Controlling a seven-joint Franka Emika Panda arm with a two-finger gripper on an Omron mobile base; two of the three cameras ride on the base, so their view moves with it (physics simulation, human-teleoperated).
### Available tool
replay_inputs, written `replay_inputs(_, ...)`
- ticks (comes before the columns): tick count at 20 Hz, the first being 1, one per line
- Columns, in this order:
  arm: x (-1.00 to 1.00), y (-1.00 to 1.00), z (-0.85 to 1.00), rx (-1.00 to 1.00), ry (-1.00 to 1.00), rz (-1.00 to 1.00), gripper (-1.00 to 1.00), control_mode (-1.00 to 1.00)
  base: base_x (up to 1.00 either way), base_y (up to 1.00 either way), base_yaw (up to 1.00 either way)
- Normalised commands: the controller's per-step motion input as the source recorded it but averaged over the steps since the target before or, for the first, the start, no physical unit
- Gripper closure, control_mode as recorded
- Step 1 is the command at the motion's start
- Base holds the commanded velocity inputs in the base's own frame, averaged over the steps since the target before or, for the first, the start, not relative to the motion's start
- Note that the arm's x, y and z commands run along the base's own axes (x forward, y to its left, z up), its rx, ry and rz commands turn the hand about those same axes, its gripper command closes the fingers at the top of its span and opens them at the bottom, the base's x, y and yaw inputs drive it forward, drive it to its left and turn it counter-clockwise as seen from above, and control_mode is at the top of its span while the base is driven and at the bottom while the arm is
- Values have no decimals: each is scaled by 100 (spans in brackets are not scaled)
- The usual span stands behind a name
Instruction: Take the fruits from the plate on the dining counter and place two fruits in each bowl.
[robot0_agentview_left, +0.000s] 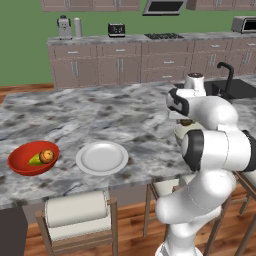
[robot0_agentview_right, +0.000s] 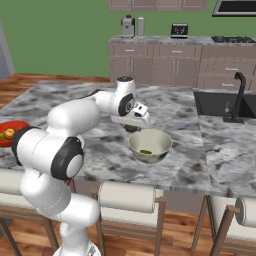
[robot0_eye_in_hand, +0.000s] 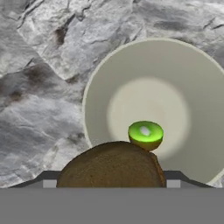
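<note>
Brown fuzzy kiwi (robot0_eye_in_hand: 111, 165) is held in the gripper (robot0_agentview_right: 131, 126).
The deep beige bowl (robot0_eye_in_hand: 192, 78) with the green half kiwi lies toward the frame's upper right.

Red bowl (robot0_agentview_left: 33, 158) at left on marbled dining counter (robot0_agentview_left: 100, 112), holding orange (robot0_agentview_left: 47, 156) and pear (robot0_agentview_left: 35, 160); white plate (robot0_agentview_left: 102, 158) just beside, bare; white arm (robot0_agentview_left: 215, 145) at right.

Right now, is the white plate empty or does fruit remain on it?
Empty. The plate shows a bare white surface in the left base view; nothing lies on it.
</note>
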Motion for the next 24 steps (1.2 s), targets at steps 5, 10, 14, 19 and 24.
replay_inputs(5,0,-51,-4,9,2,-3,100,-100,0,0,0)
replay_inputs(10,0,-31,-33,7,8,0,100,-100,0,0,0)
replay_inputs(14,0,-11,-39,1,8,0,100,-100,0,0,0)
replay_inputs(19,0,-2,-18,0,7,0,100,-100,0,0,0)
replay_inputs(24,0,-32,-12,0,0,0,100,-100,0,0,0)
